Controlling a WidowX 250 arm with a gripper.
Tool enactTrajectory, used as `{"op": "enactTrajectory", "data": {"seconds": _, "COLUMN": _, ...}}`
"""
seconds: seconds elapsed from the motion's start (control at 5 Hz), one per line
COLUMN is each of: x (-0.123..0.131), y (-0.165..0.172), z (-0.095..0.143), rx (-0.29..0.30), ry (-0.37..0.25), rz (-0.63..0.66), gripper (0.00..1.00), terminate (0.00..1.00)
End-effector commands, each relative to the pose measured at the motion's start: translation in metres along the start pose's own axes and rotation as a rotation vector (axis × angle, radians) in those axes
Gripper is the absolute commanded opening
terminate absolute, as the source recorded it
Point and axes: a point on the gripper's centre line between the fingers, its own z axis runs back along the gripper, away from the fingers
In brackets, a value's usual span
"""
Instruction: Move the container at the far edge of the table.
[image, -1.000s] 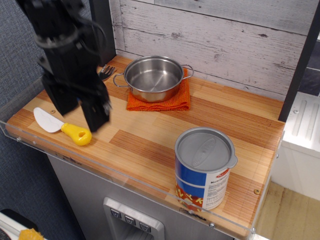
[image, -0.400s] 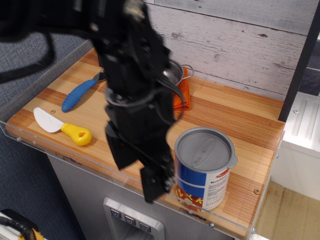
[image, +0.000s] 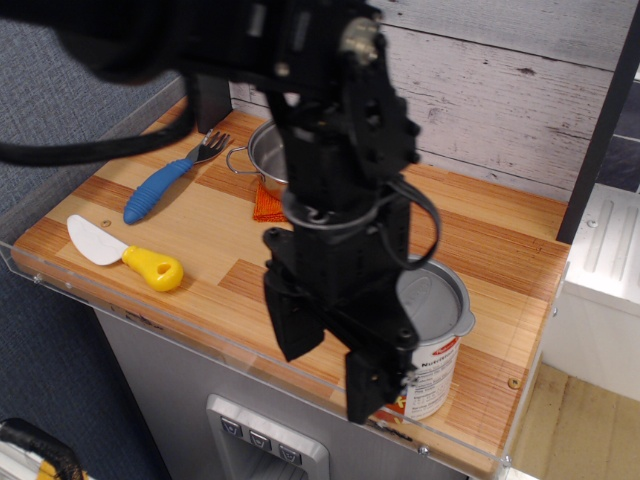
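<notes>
So the black robot tool (image: 335, 355) is hanging right in front of the tall tin can with the grey plastic lid and blue, white and red-orange label (image: 436, 345), hiding most of it, fingers spread apart. The can is standing upright near the front right edge of the striped wooden-plank worktop (image: 500, 250). A yellow-handled white spatula (image: 125, 255) and a blue-handled fork (image: 170, 185) are lying on the left.

Table (image: 500, 235) carries container (image: 437, 345), fork (image: 165, 185), spatula (image: 125, 258).
</notes>
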Motion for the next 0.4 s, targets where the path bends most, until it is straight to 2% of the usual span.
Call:
{"op": "enactTrajectory", "data": {"seconds": 0.0, "x": 0.027, "y": 0.009, "z": -0.004, "rx": 0.092, "ry": -0.043, "rz": 0.117, "gripper": 1.00, "terminate": 0.00}}
{"op": "enactTrajectory", "data": {"seconds": 0.2, "x": 0.045, "y": 0.018, "z": -0.001, "rx": 0.113, "ry": -0.087, "rz": 0.168, "gripper": 1.00, "terminate": 0.00}}
